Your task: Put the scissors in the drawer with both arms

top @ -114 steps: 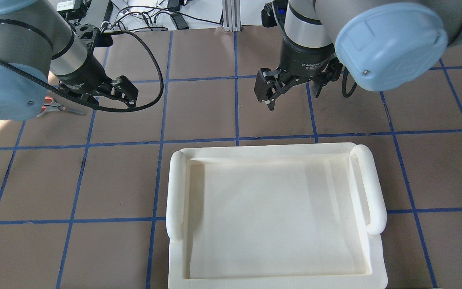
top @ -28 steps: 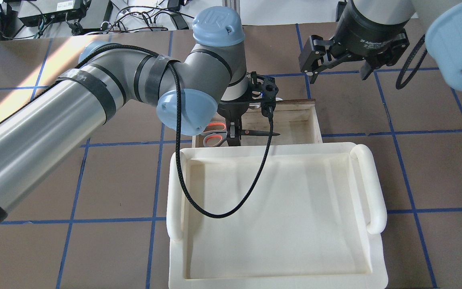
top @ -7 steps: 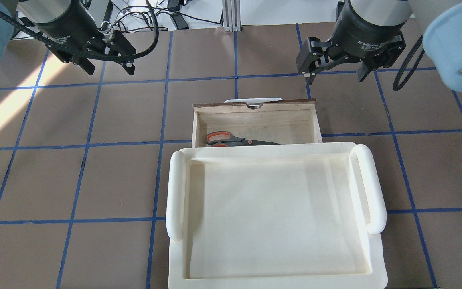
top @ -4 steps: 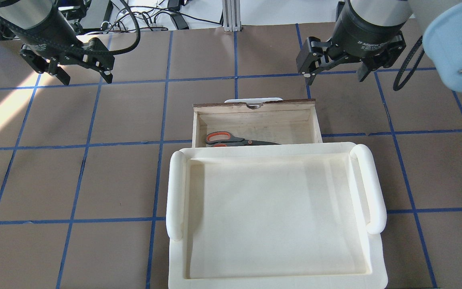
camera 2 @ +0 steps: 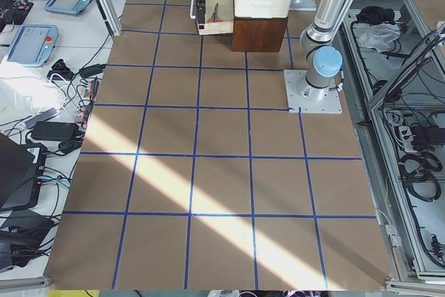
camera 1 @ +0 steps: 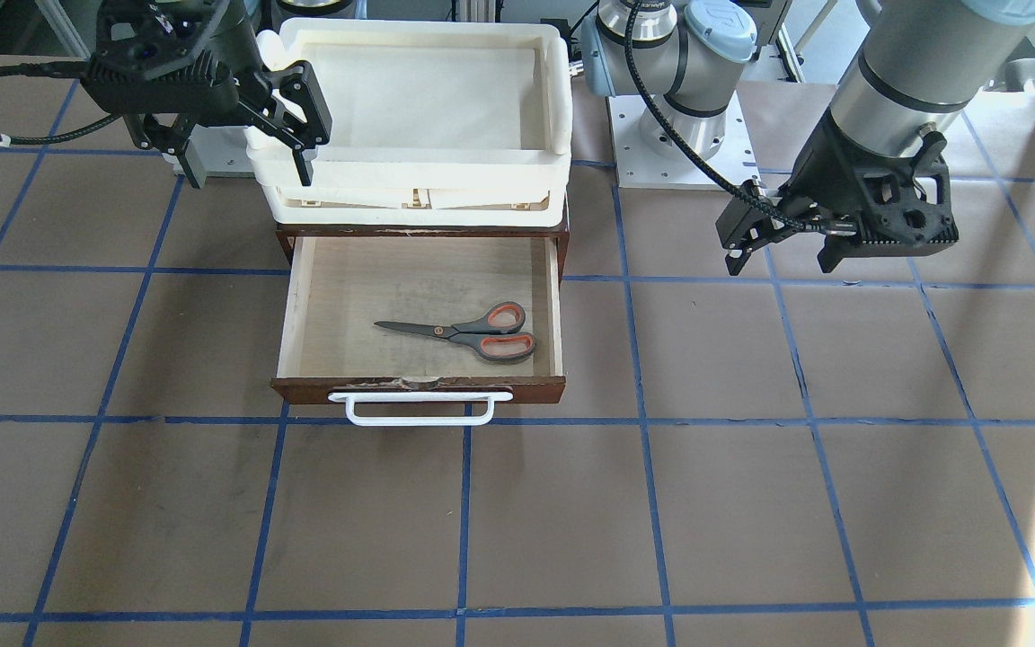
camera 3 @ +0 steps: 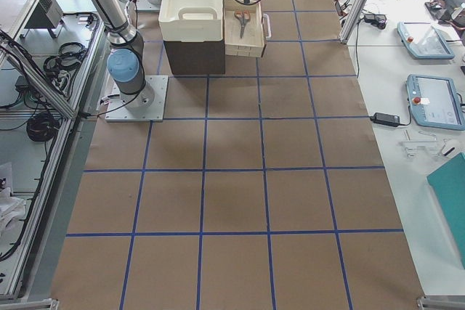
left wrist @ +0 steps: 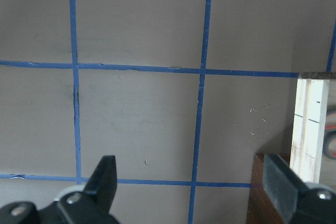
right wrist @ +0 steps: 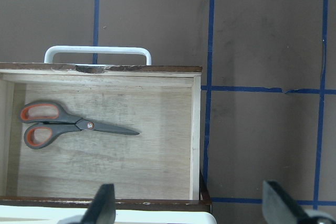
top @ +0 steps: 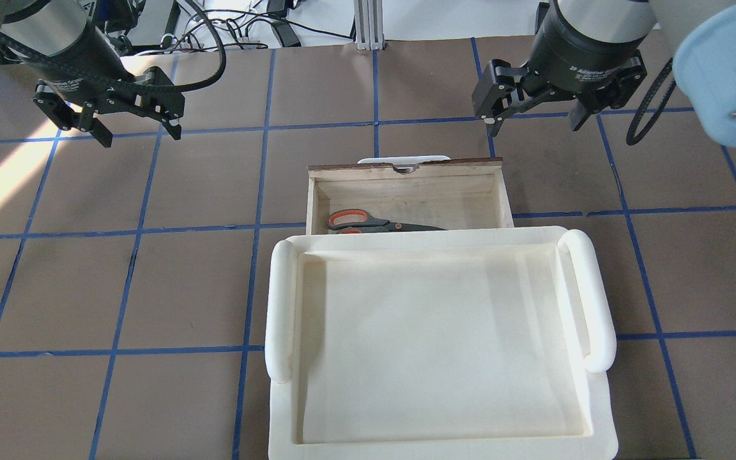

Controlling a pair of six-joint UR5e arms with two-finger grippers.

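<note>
The scissors (camera 1: 473, 331) lie flat on the pale floor of the open drawer (camera 1: 419, 389), handles toward my left. They also show in the overhead view (top: 368, 222) and the right wrist view (right wrist: 63, 126). The drawer (top: 406, 169) is pulled out with its white bar handle (camera 1: 419, 415) away from me. My left gripper (top: 140, 131) is open and empty over bare table, far left of the drawer; it also shows in the front view (camera 1: 778, 261). My right gripper (top: 534, 124) is open and empty, above the table beyond the drawer's right corner.
A white plastic tray (top: 282, 306) sits on top of the brown cabinet (camera 1: 284, 243) that holds the drawer. The table is brown paper with a blue tape grid. Cables and boxes lie beyond the table's far edge (top: 234, 32).
My left gripper has moved up and stays open. The scissors lie still in the drawer. The right gripper has moved a little up and sideways.
</note>
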